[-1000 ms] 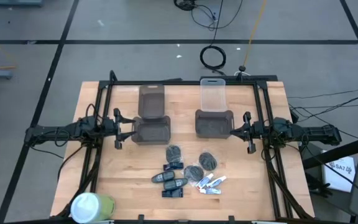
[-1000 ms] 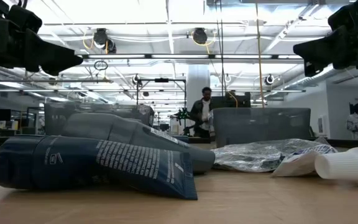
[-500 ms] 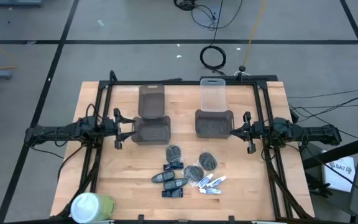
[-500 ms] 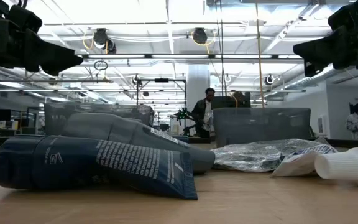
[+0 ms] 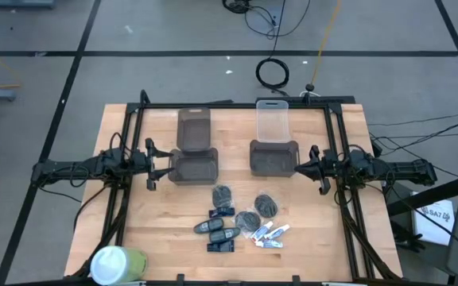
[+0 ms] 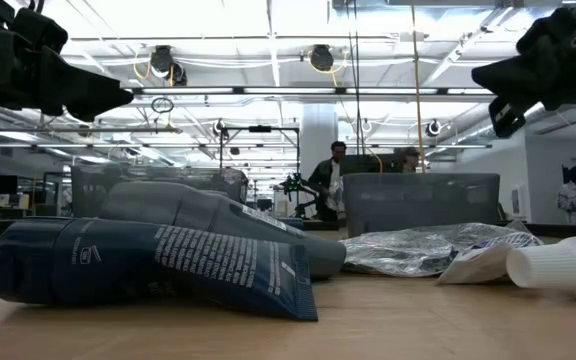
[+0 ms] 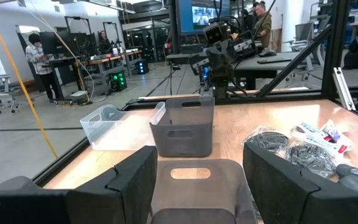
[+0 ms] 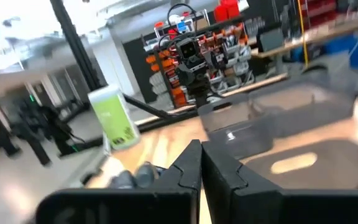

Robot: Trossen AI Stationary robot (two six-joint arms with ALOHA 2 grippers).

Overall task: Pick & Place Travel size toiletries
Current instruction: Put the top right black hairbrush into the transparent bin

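Our left gripper (image 5: 151, 164), jaws wide, faces a grey bin (image 5: 195, 167); our right gripper (image 5: 312, 165), pinched closed, faces another bin (image 5: 273, 158). The toiletries (image 5: 241, 221) lie unobstructed near a white-and-green cylinder (image 5: 118, 263).

A pale, light-brown wooden table (image 5: 133, 238) with faint plank lines fills the centre of the high view, framed by black rails, and at its lower left stands a white-topped cylinder (image 5: 116, 264) with a lime-green side. Near the upper middle sit two dark grey bins (image 5: 193, 166) (image 5: 273, 157), a brownish-grey lid (image 5: 193, 129) and a clear, whitish lid (image 5: 272, 121). In the lower middle lie dark grey mottled lumps (image 5: 266, 206), black-blue oblong pieces (image 5: 223, 233) and white tubes (image 5: 270, 233) with blue and red marks.
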